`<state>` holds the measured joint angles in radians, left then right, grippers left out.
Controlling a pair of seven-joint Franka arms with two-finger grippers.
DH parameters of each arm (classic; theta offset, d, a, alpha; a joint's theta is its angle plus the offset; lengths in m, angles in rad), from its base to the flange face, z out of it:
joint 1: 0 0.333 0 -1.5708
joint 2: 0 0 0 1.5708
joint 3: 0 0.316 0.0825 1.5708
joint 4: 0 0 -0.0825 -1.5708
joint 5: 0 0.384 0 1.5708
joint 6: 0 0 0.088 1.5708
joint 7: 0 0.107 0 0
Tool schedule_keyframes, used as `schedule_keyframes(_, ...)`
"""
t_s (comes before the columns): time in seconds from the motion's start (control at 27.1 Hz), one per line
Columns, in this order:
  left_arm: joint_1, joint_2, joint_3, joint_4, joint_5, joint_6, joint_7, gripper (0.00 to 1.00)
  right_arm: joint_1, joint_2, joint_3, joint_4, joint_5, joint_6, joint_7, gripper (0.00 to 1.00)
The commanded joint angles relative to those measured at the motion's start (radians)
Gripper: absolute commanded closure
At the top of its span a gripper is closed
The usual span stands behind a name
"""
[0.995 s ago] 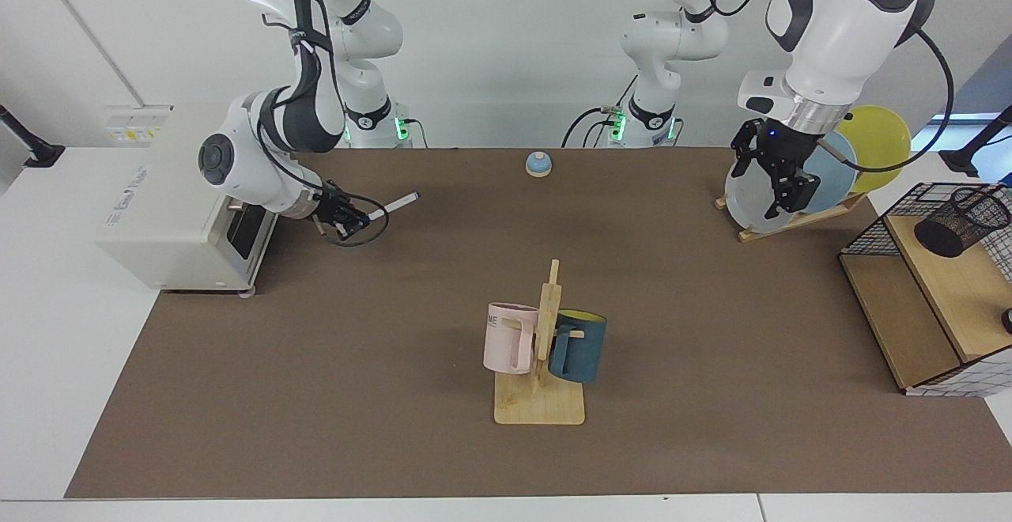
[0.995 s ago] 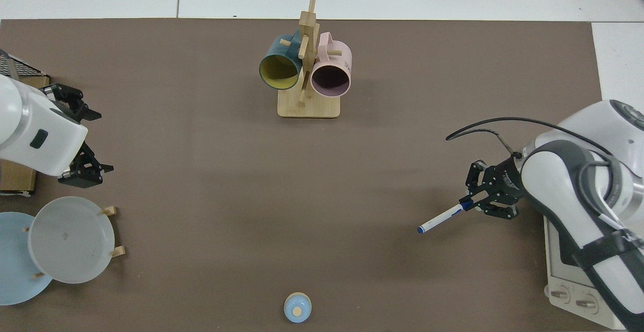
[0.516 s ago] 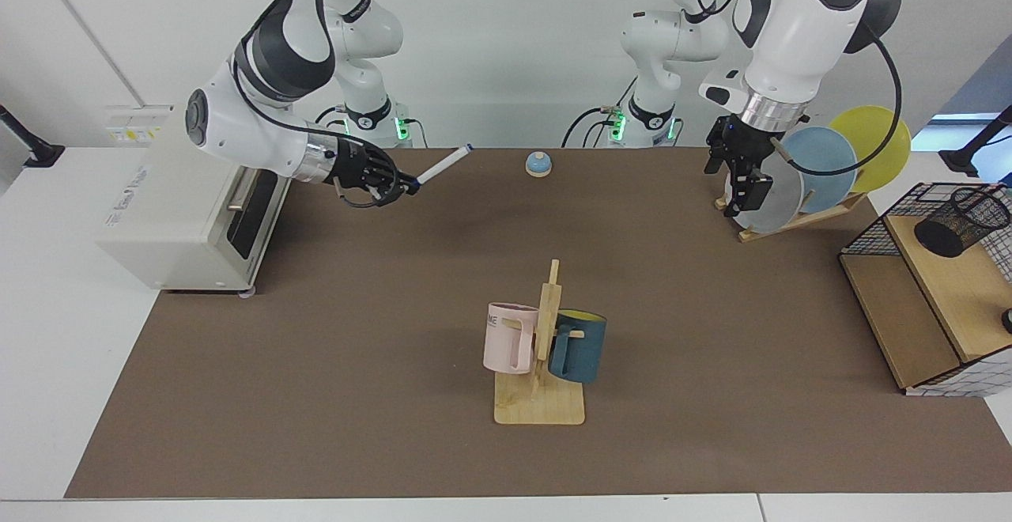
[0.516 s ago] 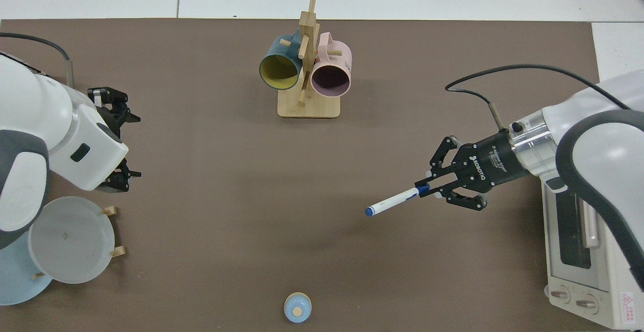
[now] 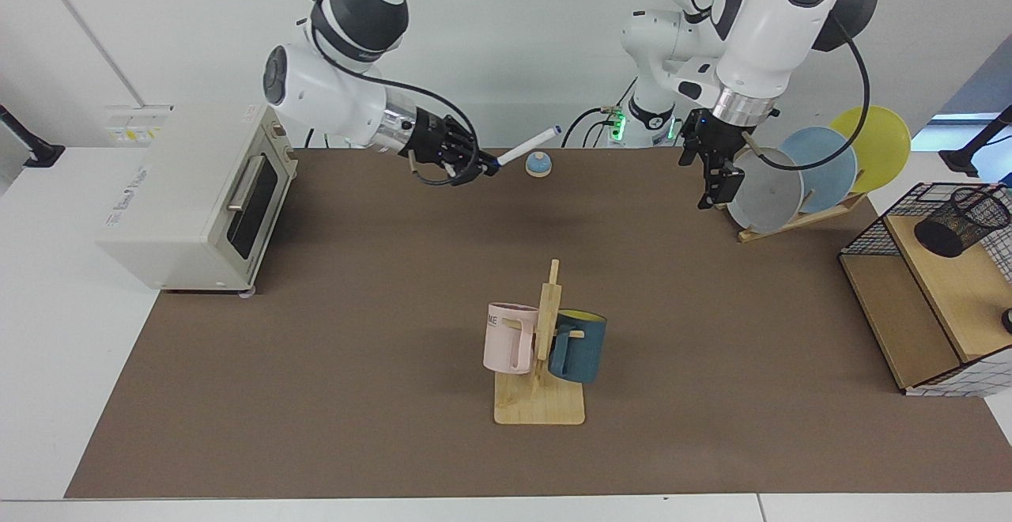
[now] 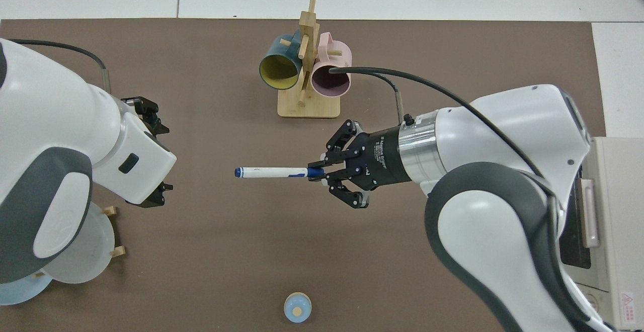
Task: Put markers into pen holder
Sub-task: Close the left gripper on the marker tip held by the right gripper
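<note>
Carrying the marker (image 6: 271, 172) clamped by one end, the right gripper (image 6: 322, 170) points it toward the open-fingered left gripper (image 5: 715, 174), suggesting a handover; the pen holder (image 5: 961, 221) stands far beyond.

Toaster oven (image 5: 190, 209) at mat edge; mug tree (image 5: 541, 364) central; plates (image 5: 822, 170) racked; bell (image 5: 538, 164).

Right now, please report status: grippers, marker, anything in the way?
Right gripper shut on marker, mid-air. Left gripper open beside plate rack. Pen holder on wire rack, path clear.
</note>
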<state>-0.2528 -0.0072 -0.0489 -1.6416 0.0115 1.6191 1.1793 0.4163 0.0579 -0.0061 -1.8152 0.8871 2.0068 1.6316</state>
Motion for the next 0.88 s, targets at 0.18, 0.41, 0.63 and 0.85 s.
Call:
schedule_keyframes(0.18, -0.008, -0.007, -0.132, 0.085, 0.179, -0.102, -0.216, 0.00, 0.104, 0.034, -0.006, 0.005, 0.021, 0.177, 0.148, 1.00)
schedule_keyframes(0.41, -0.006, 0.003, -0.137, 0.085, 0.176, -0.068, -0.208, 0.00, 0.116, 0.045, -0.006, 0.001, 0.023, 0.197, 0.148, 1.00)
schedule_keyframes(0.63, -0.011, 0.018, -0.141, 0.074, 0.157, -0.018, -0.194, 0.00, 0.114, 0.043, -0.006, -0.007, 0.021, 0.196, 0.148, 1.00)
schedule_keyframes(0.85, -0.033, 0.030, -0.153, 0.069, 0.122, 0.004, -0.194, 0.00, 0.116, 0.043, -0.006, -0.006, 0.010, 0.201, 0.160, 1.00)
